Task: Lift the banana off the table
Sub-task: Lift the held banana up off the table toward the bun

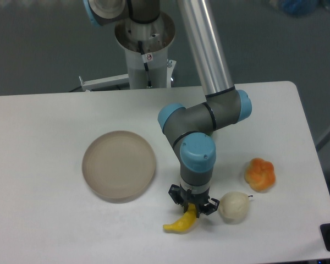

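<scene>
The bright yellow banana (181, 223) lies on the white table (44, 220) near the front edge, its upper end under my gripper. My gripper (192, 210) points straight down over that end, with a finger on each side of the banana. The wrist hides the fingertips, so I cannot tell whether they press on the banana. The banana's lower left tip rests on the table.
A round beige dish (119, 164) stands to the left of the gripper. A pale cream round fruit (234, 207) lies just right of the gripper. A lumpy orange fruit (260, 174) lies further right. The arm's base (146, 49) stands at the back.
</scene>
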Tool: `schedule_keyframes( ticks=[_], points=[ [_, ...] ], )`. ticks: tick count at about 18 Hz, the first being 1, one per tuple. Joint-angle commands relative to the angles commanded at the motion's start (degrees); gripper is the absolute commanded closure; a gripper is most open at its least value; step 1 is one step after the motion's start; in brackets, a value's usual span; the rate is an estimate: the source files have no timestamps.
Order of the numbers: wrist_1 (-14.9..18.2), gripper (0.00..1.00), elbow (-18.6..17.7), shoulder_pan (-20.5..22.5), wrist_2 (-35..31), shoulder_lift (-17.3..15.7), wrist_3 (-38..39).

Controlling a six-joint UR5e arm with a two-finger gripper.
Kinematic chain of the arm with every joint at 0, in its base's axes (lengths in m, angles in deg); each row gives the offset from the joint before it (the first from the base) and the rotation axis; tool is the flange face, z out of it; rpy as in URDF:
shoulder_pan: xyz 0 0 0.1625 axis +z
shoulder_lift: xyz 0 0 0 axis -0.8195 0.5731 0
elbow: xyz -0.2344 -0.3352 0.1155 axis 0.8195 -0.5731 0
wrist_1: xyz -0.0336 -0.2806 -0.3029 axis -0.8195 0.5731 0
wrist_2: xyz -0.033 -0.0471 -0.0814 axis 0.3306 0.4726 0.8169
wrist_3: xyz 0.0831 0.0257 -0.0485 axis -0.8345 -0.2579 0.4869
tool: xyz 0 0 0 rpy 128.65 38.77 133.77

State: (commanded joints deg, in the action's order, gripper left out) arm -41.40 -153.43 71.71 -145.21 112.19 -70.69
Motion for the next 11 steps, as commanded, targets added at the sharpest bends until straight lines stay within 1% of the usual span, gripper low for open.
schedule_keyframes(
  ticks=[1,6,7,9,11],
  points=[
    [0.0,0.6,0.09,0.0,0.0,-0.17,-0.17],
    [0.53,0.61,0.97,0.87,-0.09,-4.21,-0.7],
    [0.7,0.61,1.14,1.49,0.0,-5.44,-1.66],
    [1.23,0.61,0.71,3.59,0.0,-7.81,-6.65],
    [1.32,0.61,0.44,4.39,-0.09,-9.22,-9.13]
  ],
)
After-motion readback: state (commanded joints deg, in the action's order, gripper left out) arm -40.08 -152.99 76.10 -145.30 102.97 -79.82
